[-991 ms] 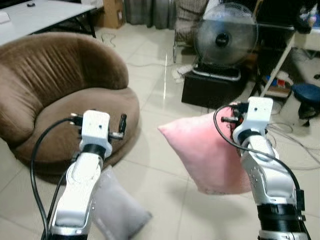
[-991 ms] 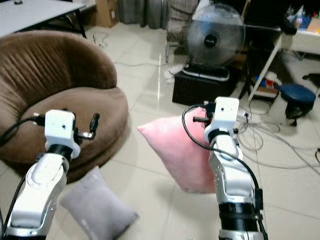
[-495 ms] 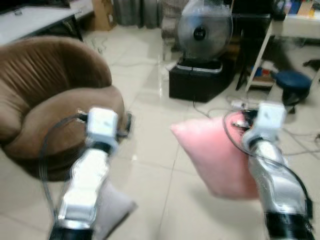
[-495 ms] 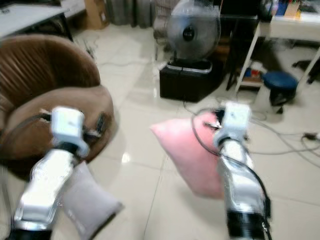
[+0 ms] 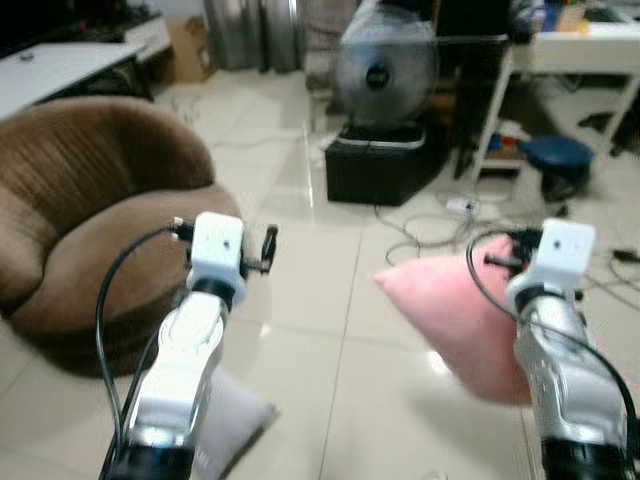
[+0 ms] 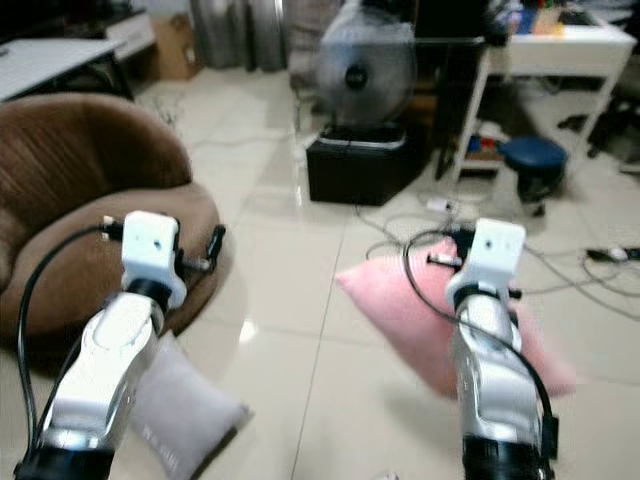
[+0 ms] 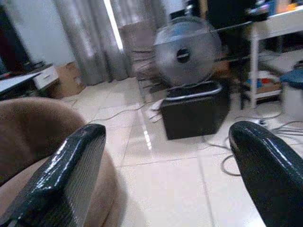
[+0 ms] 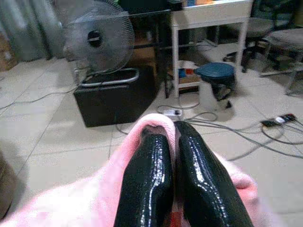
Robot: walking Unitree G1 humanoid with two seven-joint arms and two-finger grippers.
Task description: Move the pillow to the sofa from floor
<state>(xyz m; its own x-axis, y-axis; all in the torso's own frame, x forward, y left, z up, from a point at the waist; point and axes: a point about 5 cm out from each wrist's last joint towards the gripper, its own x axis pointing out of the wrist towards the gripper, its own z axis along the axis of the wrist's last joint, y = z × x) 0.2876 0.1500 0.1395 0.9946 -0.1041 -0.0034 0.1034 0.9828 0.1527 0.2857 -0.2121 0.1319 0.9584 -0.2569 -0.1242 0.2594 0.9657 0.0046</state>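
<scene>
R pincer still clamped on pink pillow, L pincer apart; cam swung right, sofa now further left.

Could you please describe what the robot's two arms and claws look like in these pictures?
Both arms are silver, rounded segments with a black band near the base, each ending in a white boxy wrist block. A black cable loops along each. The left claw and the right claw each have two long, glossy black fingers with rounded tips.

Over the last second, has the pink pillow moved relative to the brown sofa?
Yes, though the camera swung. The pink pillow, held by the right gripper, sits slightly farther from the sofa.
</scene>
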